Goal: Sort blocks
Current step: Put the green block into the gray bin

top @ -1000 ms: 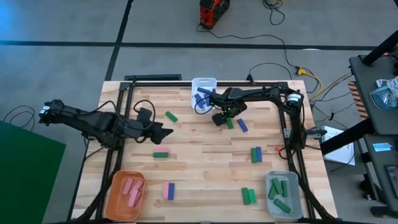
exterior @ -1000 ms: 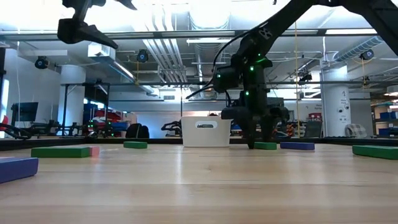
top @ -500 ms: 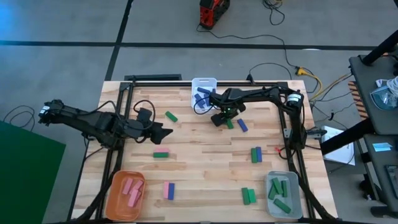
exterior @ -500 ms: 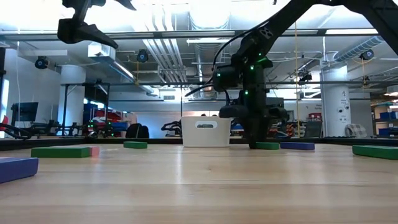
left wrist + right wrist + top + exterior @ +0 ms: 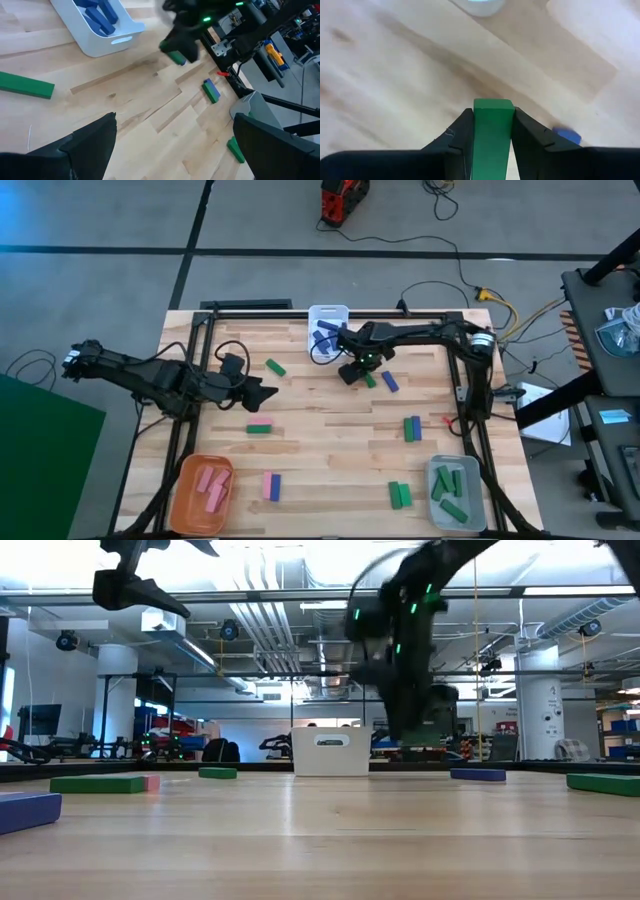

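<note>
At the near edge of the table [image 5: 300,450], pink blocks [image 5: 210,485] are being held in the orange bin [image 5: 183,502] and green ones in the grey bin [image 5: 470,505]. Just beyond these, a pink and blue pair [image 5: 270,486] and a green pair [image 5: 399,495] are lying on the wood.

Farther in, a pink and green pair [image 5: 259,429] is lying near the left gripper [image 5: 272,391], which is being held above the table with its fingers [image 5: 95,137] spread wide and nothing between them. Toward the right side, a green and blue pair [image 5: 411,428] is lying flat.

Beyond the middle, a green block [image 5: 491,132] is being pinched between the fingers [image 5: 457,137] of the right gripper [image 5: 352,372], and in the low view it appears to be lifted clear of the table, though the arm is blurred there. A blue block [image 5: 390,382] is lying just beside it, and another green block [image 5: 275,367] is lying well apart to the left.

At the far edge, blue blocks [image 5: 324,333] are being held in the white bin [image 5: 328,311].
</note>
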